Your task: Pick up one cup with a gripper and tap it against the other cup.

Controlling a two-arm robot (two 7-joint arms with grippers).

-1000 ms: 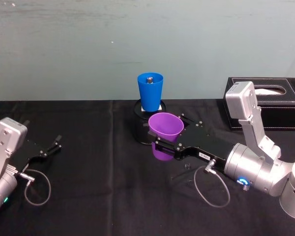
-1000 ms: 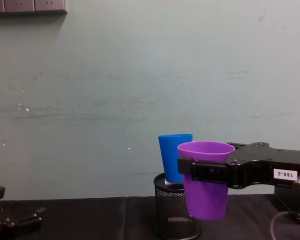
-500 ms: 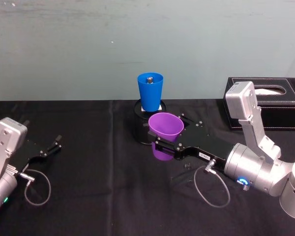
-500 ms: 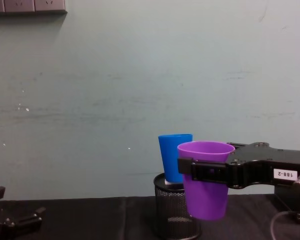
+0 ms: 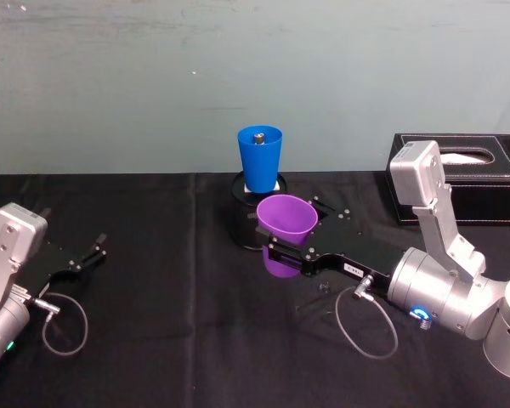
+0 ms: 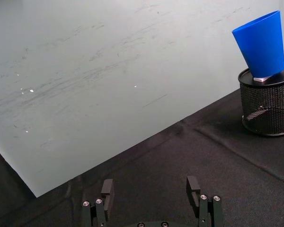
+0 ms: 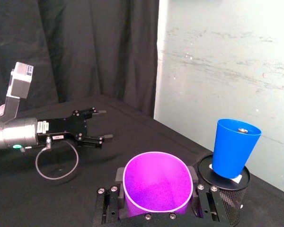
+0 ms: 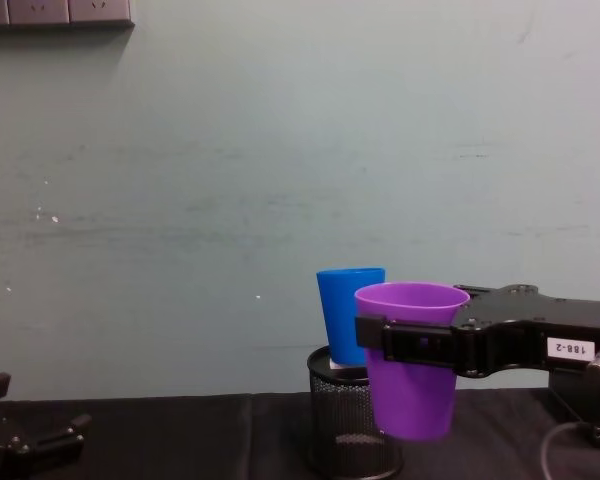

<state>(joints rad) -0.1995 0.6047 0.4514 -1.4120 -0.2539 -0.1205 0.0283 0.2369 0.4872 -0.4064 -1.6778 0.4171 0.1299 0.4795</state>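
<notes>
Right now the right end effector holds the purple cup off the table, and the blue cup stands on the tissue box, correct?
Not quite. The blue cup stands on top of the black mesh pen holder, not the tissue box; the chest view shows it. The rest is right: the right end effector holds the purple cup off the table.

- The right pincer (image 5: 280, 248) reaches in from the right over the black tabletop (image 5: 153, 340), its fingers clamped on either side of the purple cup (image 5: 286, 221).
- The purple cup is upright, mouth up, held clear of the tabletop.
- Just behind it, the blue cup (image 5: 260, 160) stands upright on a black mesh pen holder (image 5: 240, 228); whether the cups touch cannot be told.
- A black tissue box (image 5: 467, 191) sits at the far right.
- The left pincer (image 5: 91, 252) rests low at the left, fingers spread, well apart from both cups.
</notes>
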